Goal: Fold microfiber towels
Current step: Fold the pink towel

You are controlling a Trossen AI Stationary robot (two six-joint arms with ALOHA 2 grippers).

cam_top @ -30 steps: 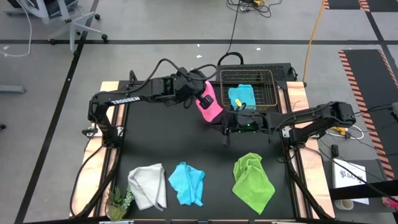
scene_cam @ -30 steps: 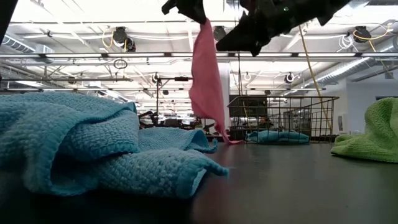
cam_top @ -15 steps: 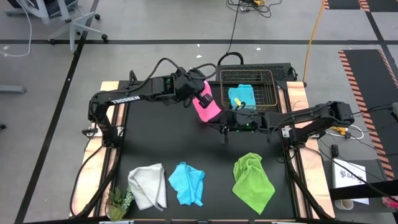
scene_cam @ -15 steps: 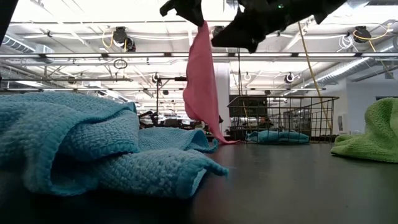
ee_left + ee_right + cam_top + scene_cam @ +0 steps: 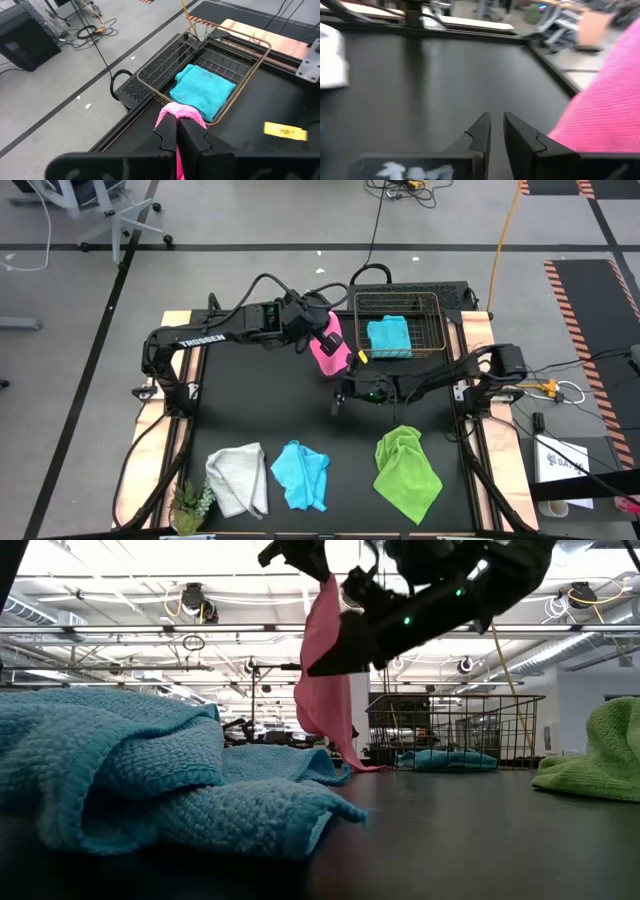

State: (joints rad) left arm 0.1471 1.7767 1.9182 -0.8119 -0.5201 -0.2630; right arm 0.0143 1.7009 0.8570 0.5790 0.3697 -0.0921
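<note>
**Pink towel held aloft by left gripper; right gripper close by, empty**

Microfiber towels lie in a row along the near table edge: the white-grey towel (image 5: 238, 478) at far left beside a small plant (image 5: 191, 505), then a crumpled light blue towel (image 5: 300, 475), then the lime green towel (image 5: 407, 472) at right. None of the three appears folded.

The left gripper (image 5: 177, 138) is clamped on a top corner of the pink towel (image 5: 331, 347), which hangs free above the black table (image 5: 250, 400), its lower tip just short of the surface in the low view. Judgement: it is suspended so that the cloth drapes flat and a second corner can be taken.

The right gripper (image 5: 497, 131) sits just beside the hanging pink cloth, fingers drawn to a narrow gap with nothing between them. It is likely positioned to seize the free edge.

Further right, the wire basket (image 5: 432, 300) holds a second light blue towel (image 5: 389, 337), lying flat and seemingly finished.
</note>
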